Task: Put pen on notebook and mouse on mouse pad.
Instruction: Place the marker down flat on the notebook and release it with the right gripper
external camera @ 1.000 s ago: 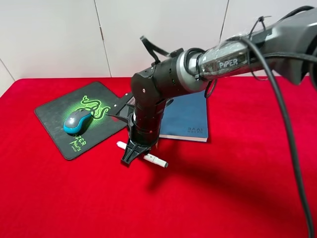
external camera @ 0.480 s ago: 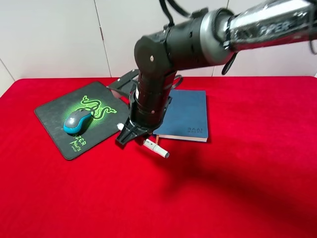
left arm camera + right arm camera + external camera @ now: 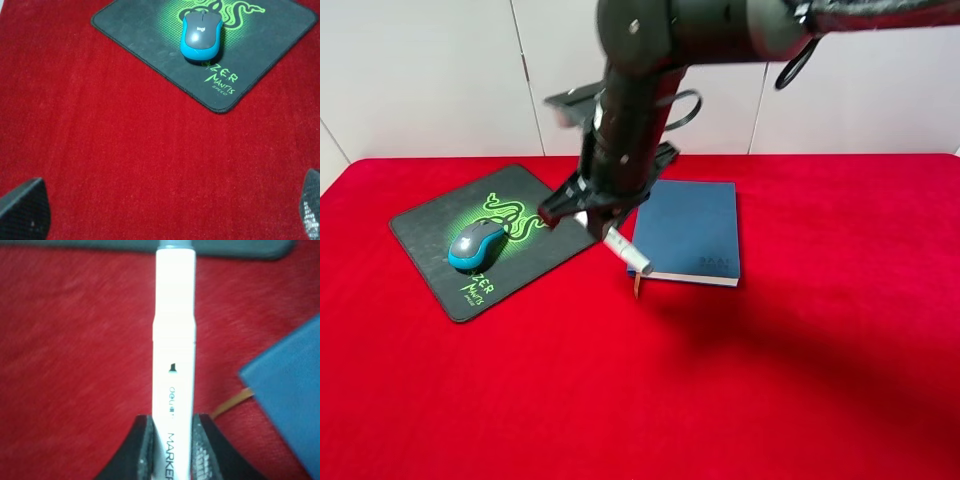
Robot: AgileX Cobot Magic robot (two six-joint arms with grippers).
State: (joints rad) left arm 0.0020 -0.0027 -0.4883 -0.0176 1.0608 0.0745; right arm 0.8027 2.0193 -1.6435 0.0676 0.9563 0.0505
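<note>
Left gripper (image 3: pixel 162 212) spread wide and empty above red cloth tabletop (image 3: pixel 800 380). Small rounded mouse (image 3: pixel 477 243), grey on top and teal at the sides, resting on thin black square mouse pad (image 3: pixel 430 225) with green snake logo. Further right, right gripper (image 3: pixel 582 206) clamped on slim white marker pen (image 3: pixel 626 252), held tilted clear of the cloth, just beside the near corner of the blue-teal hardcover notebook (image 3: pixel 695 230) lying flat.

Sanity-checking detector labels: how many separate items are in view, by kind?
slim white plastic marker pen: 1
blue-teal rectangular hardcover notebook: 1
grey-topped, teal-sided computer mouse: 1
thin black square mouse pad with green logo: 1
Total: 4
</note>
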